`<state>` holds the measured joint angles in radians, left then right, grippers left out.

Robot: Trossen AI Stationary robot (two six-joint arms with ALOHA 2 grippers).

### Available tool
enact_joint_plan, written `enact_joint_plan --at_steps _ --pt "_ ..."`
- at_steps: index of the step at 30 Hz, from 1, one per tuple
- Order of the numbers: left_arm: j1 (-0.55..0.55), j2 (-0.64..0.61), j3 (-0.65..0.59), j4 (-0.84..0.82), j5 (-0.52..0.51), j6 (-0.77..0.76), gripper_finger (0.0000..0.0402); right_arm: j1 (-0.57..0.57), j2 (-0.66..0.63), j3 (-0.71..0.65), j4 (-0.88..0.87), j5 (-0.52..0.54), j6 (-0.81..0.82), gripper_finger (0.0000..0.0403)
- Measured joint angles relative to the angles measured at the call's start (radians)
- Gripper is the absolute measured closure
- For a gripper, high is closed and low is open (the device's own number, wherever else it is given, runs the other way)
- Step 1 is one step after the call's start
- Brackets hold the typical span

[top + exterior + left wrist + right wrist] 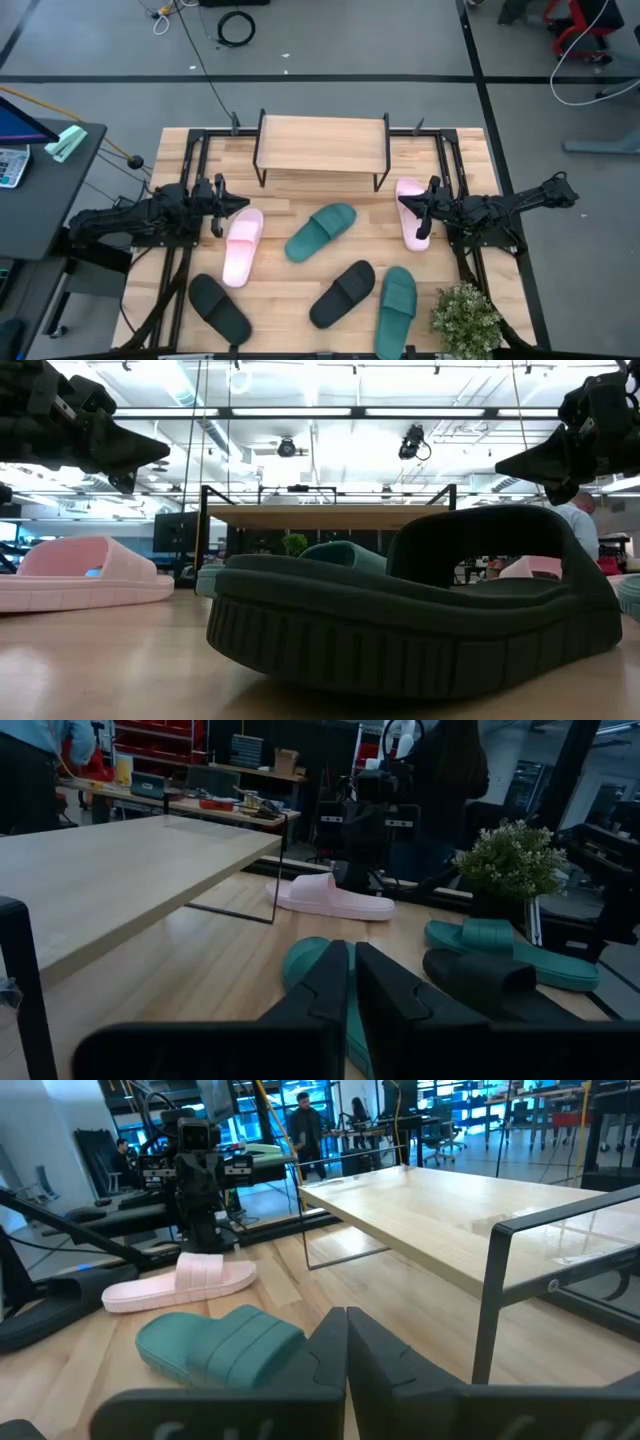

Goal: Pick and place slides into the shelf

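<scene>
Left claw: you have it at the worktop's left side, its fingers pressed together, nothing between them. It hangs above the boards, just beside the toe end of the near pink slide, not touching it.

Right claw: you have it at the right side, tips closed to a narrow line in its own wrist view, holding nothing. It sits over the far pink slide, which lies lengthwise beneath and beside it; the tips do not touch the foam.

Shelf: stands at the back centre of the worktop, between the two claws and beyond both. Its plank top is bare.

Teal slide, centre: lies slantwise in front of the shelf, about midway between the claws, apart from each. Your left wrist view shows it straight ahead of the closed fingers.

Teal slide, right: near the front edge, well in front of the right claw, beside the potted plant.

Black slide, centre: lies slantwise just beside the right teal slide, toward the front. It fills the low view.

Black slide, left: at the front left corner, well in front of the left claw and of the near pink slide.

All six slides lie on the worktop.
</scene>
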<state>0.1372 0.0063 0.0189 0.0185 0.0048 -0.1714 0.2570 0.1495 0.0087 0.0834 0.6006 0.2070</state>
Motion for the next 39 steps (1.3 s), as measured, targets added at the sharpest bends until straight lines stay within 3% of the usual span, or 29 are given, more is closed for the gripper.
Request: enact_joint_plan --at_steps 29,39 --pt "0.0 0.0 0.0 0.001 0.0 0.0 0.0367 0.0 0.0 0.0 0.0 0.0 0.0 0.0393" --pt "-0.003 0.0 0.022 0.093 0.003 -0.021 0.0381 0.0 0.0 0.0 0.0 0.0 0.0 0.0393"
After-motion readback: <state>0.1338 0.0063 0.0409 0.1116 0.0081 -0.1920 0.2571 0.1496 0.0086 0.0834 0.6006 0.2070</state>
